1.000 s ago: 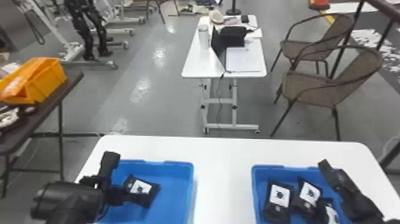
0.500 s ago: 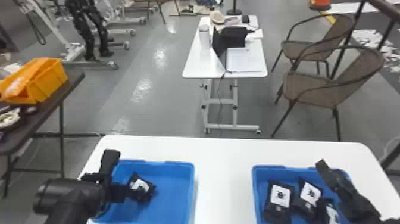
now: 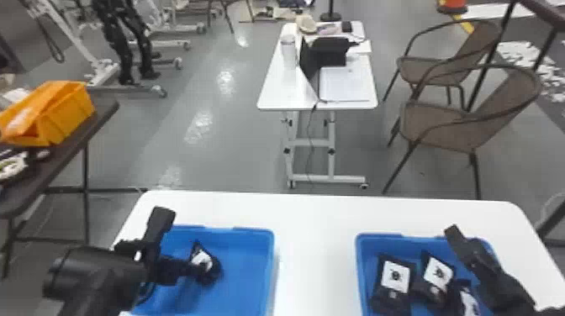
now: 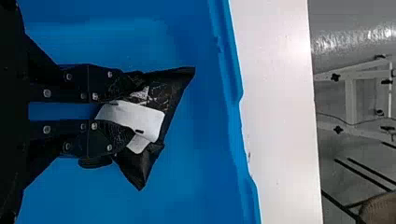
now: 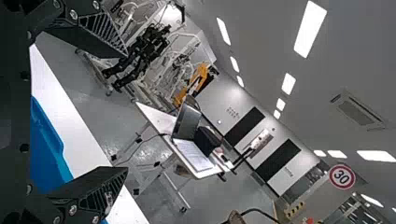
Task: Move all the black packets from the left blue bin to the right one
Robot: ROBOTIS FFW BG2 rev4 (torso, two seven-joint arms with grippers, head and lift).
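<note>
In the head view my left gripper [image 3: 191,269] reaches into the left blue bin [image 3: 271,260], shut on a black packet [image 3: 201,259] with a white label. The left wrist view has the left gripper [image 4: 114,112] pinching that packet [image 4: 175,86], which is crumpled between the fingers above the bin floor. In the right blue bin [image 3: 361,252] lie several black packets [image 3: 395,277] with white labels. Over that bin's right side is my right gripper [image 3: 456,235]; in the right wrist view the right gripper [image 5: 126,112] stands wide open with nothing between its fingers.
Both bins stand on a white table [image 3: 315,235], with a gap between them. Behind it are a small white table [image 3: 273,92] with a laptop and two brown chairs [image 3: 454,126]. An orange bin [image 3: 67,113] sits on a dark table at the left.
The left gripper has closed on the packet, which has bunched up and turned in its hold. The right arm has hardly moved.
</note>
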